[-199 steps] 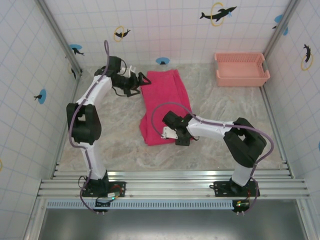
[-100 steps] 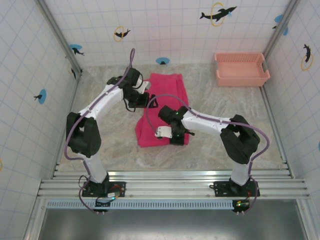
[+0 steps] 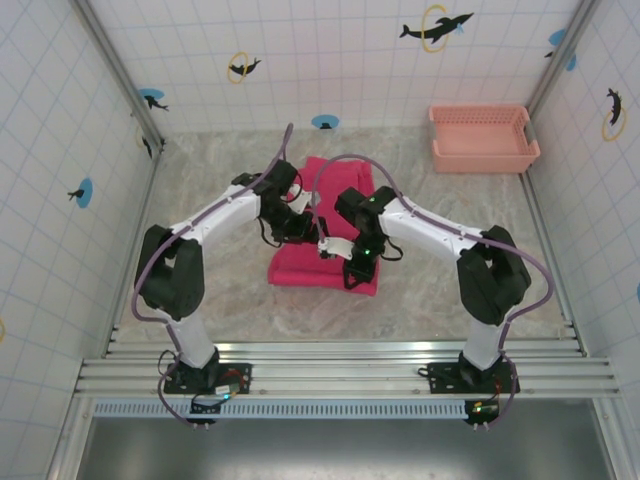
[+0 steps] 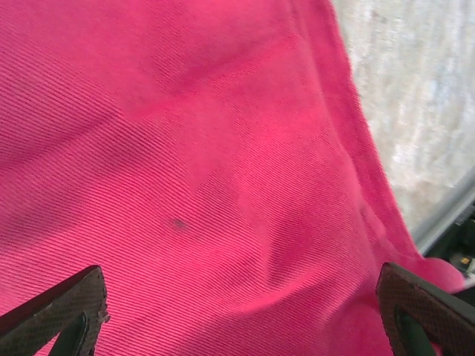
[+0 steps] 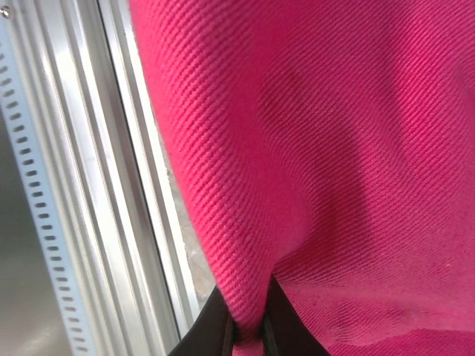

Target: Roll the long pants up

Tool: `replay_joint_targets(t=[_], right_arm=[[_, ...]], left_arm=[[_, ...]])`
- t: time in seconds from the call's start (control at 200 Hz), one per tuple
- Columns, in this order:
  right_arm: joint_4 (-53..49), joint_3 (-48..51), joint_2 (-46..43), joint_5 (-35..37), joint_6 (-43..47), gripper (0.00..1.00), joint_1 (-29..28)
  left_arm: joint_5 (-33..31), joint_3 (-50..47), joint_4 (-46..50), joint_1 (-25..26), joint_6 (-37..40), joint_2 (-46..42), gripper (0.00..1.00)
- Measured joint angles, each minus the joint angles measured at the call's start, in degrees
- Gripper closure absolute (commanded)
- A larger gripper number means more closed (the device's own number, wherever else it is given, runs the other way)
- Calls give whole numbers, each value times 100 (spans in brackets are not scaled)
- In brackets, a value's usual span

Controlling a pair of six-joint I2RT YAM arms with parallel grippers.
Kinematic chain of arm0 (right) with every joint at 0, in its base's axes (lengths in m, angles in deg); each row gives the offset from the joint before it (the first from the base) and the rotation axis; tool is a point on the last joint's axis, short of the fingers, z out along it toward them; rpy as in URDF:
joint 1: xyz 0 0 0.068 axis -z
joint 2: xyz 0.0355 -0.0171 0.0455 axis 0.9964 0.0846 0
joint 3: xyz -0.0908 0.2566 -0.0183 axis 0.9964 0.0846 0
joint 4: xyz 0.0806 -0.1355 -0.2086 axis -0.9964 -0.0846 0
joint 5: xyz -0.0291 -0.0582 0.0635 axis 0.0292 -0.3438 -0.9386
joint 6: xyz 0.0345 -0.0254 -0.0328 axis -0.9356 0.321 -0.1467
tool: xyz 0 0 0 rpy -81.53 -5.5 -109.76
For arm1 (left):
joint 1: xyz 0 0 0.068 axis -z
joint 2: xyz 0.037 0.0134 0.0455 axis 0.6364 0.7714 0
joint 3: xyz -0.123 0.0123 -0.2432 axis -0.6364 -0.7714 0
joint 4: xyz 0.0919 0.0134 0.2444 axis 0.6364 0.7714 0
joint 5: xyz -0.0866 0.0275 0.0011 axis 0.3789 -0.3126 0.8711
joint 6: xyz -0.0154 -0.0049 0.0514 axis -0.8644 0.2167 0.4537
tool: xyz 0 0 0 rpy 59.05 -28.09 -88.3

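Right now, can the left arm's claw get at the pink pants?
Probably yes. The left claw hangs open right over the long pants, with bare cloth beneath it; the right claw, shut on a fold, sits off to one side.

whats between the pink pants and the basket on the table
Nothing lies there. In the top view, the stretch between the long pants and the basket is bare marbled tabletop; the two stand well apart.

Left arm point(image 3: 225, 212) and right arm point(image 3: 430, 232) hide the middle of the long pants point(image 3: 298, 270); the left gripper point(image 4: 237, 326), seen close, has fingers point(image 4: 59, 308) cropped at the bottom.
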Motion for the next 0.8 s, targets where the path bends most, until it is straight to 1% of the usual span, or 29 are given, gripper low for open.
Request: replay_joint_targets(t=[0.105,0.25,0.32,0.4,0.53,0.631,0.721,0.801], right_arm=[[-101,0,11,-149,11,89,133],[-234,0,11,-267,68,89,232],[-260,0,11,-330,92,89,223],[-262,-11,37,-365,96,88,236],[-295,-125,208,-358,59,88,332],[-284,-302,391,-374,42,88,483],[-310,-479,518,-435,39,88,636],[-341,-603,610,-498,39,88,778]], left_arm=[[466,-127,-31,-24,116,-129,15],[1266,-584,-190,-57,68,-133,16],[1650,-667,-192,-57,90,48,15],[1976,-664,-85,-31,219,358,16],[2323,-697,111,31,448,866,20],[2531,-772,96,79,566,1080,25],[2708,-861,35,87,614,1217,25],[2769,-863,63,87,726,1287,17]])
